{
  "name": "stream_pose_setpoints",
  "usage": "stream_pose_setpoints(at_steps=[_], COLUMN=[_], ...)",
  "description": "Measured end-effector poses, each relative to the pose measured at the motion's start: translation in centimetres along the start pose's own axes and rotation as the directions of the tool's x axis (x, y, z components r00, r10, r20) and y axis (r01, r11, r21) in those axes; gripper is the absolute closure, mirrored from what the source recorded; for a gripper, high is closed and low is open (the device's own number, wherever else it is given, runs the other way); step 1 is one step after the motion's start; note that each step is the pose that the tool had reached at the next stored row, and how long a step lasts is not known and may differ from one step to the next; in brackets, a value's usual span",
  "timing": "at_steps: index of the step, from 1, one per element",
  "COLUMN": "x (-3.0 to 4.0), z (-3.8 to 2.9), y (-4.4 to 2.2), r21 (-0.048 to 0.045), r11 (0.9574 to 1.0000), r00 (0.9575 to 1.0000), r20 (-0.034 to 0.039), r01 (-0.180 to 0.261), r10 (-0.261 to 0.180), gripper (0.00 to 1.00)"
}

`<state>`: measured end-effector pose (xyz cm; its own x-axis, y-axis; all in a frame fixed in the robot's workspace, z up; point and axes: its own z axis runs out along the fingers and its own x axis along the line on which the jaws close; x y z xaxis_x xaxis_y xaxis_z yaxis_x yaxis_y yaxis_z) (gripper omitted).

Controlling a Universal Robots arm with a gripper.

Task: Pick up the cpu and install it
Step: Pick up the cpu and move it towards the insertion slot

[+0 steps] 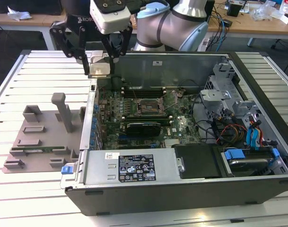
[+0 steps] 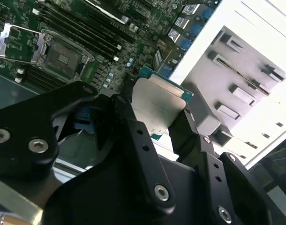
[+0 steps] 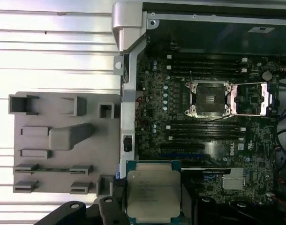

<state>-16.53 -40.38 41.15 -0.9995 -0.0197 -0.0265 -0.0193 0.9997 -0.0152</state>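
My black gripper (image 1: 99,64) is shut on the cpu (image 1: 98,67), a small flat square chip with a silvery top, and holds it in the air over the open computer case's wall (image 1: 93,94) on the exterior view's left. In the first wrist view the cpu (image 3: 154,194) sits between the fingers of the gripper (image 3: 154,208), with its green rim showing. The second wrist view shows the cpu (image 2: 157,105) clamped at two opposite edges by the gripper (image 2: 157,119). The black socket (image 1: 148,106) (image 3: 208,97) (image 2: 63,56) lies open on the motherboard, its metal frame (image 3: 250,98) flipped aside.
A grey fixture block (image 1: 40,137) (image 3: 58,140) with slots and an upright post stands on the slatted table outside the case. Inside are a long black card (image 1: 144,127), a power supply (image 1: 130,168), drive cages (image 1: 219,94) and cables (image 1: 248,135).
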Motion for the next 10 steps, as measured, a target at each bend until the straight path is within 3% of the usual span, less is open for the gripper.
stream_pose_setpoints(at_steps=[5,10], x=[-0.74,-1.36], z=[0.22,0.89], y=[0.05,0.13], r21=[0.0002,0.0001], r11=[1.0000,1.0000], r00=[1.0000,1.0000], r20=[-0.0002,-0.0008], r01=[0.000,0.000], r10=[0.000,0.000], gripper=[0.45,0.45])
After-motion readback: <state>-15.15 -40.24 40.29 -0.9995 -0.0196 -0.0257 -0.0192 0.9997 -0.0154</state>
